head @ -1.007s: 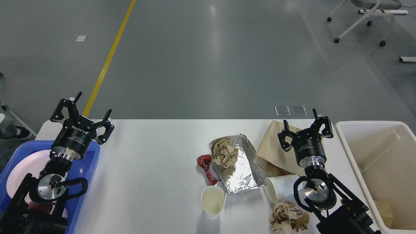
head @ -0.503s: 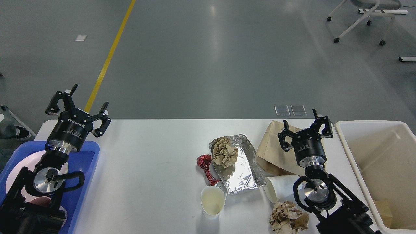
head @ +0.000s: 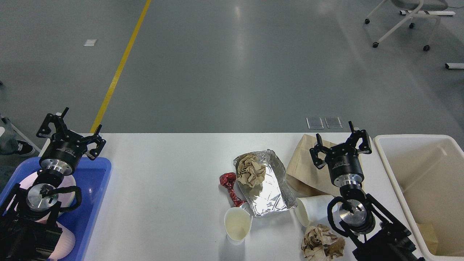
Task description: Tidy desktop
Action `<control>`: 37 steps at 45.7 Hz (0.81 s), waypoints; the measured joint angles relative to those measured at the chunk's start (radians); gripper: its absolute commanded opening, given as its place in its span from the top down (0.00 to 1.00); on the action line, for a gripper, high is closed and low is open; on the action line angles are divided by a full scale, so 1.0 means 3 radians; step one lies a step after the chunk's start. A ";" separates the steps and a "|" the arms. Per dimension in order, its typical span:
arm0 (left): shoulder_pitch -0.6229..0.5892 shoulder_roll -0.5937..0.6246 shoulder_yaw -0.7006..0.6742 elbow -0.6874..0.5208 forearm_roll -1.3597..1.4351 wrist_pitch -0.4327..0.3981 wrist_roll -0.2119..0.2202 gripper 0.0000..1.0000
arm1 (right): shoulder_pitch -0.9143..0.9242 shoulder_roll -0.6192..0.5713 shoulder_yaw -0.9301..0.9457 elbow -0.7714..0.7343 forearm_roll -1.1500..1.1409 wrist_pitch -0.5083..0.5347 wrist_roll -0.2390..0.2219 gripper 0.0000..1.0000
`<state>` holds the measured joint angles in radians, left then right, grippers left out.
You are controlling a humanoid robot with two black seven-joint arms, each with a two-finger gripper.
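The white desktop (head: 163, 188) carries litter in its right half: a foil tray (head: 270, 190) holding a crumpled brown paper ball (head: 251, 169), a red foil wrapper (head: 229, 183), an upright paper cup (head: 237, 224), a tipped paper cup (head: 311, 207), a second crumpled paper ball (head: 322, 243) and a flat brown paper bag (head: 302, 170). My left gripper (head: 69, 132) is open and empty above the far corner of the blue tray (head: 92, 195). Over the paper bag my right gripper (head: 340, 143) stands open, holding nothing.
The blue tray at the left holds pink-white plates (head: 63, 185). A cream bin (head: 427, 188) stands at the right table edge with a scrap of brown paper (head: 427, 232) inside. Beyond the table lie grey floor, a yellow line (head: 119, 69) and a wheeled chair (head: 406, 21).
My left arm has drawn back to the left, its open gripper now over the tray's far corner. The right arm and the litter have not moved.
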<state>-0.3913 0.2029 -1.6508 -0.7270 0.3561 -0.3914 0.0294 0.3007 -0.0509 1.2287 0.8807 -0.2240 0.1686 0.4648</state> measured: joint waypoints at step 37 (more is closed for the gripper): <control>0.0277 -0.0201 0.0211 0.0147 -0.0609 -0.1041 -0.0493 0.04 | 0.0000 0.0000 0.0000 -0.0005 0.0000 -0.0002 0.0000 0.00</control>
<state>-0.3084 0.1426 -1.5874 -0.6828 0.1734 -0.7036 -0.1184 0.3008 -0.0508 1.2287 0.8791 -0.2240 0.1679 0.4648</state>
